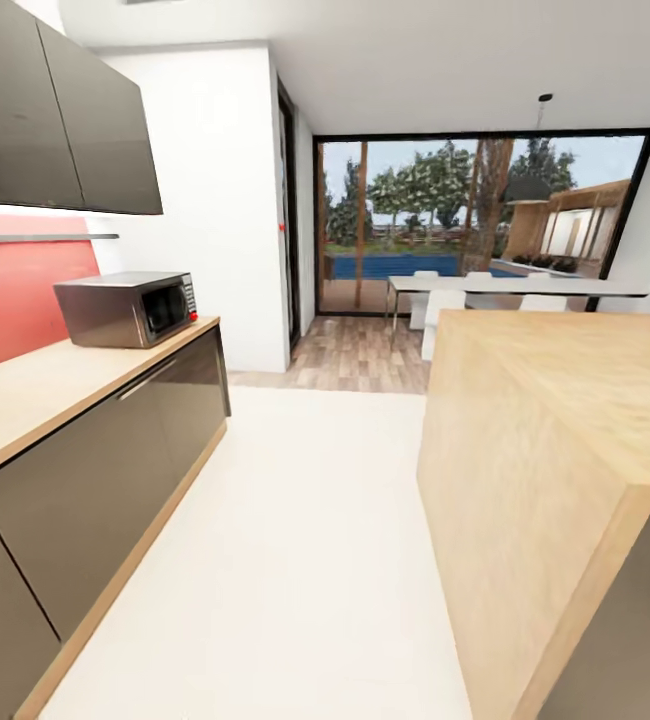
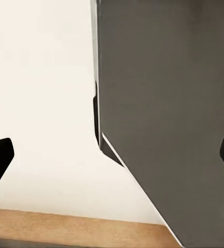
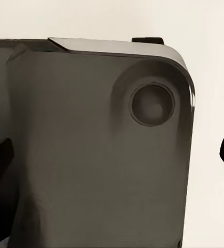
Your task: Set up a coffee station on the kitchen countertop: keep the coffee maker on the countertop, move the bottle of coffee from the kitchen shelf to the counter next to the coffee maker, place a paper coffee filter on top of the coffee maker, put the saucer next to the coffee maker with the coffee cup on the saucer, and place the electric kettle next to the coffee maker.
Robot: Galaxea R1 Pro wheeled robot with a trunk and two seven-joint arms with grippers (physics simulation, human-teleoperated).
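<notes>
**Kitchen countertop in sight, coffee things yet to be found**

Kitchen countertop (image 1: 35, 385), the long light wood-grain worktop over dark grey glossy cabinets, runs along the left of the head view; a boxy steel microwave (image 1: 128, 308) stands on it beneath dark wall cupboards (image 1: 60, 110), with a red splashback (image 1: 20, 295) behind; no coffee maker, jar, cup or kettle sits on the stretch shown, so I judge the robot is travelling, and the next move calls for turning to locate them. Right of the countertop lies a pale floor (image 1: 295, 520); further right rises a thick-sided wooden island (image 1: 545, 420); beyond, a white dining table (image 1: 525, 286) before tall glazing. Left gripper (image 2: 112, 155): dark fingertips spread wide, grasping nothing. Right gripper (image 3: 112, 155): likewise released, over the robot's dark grey base.
</notes>
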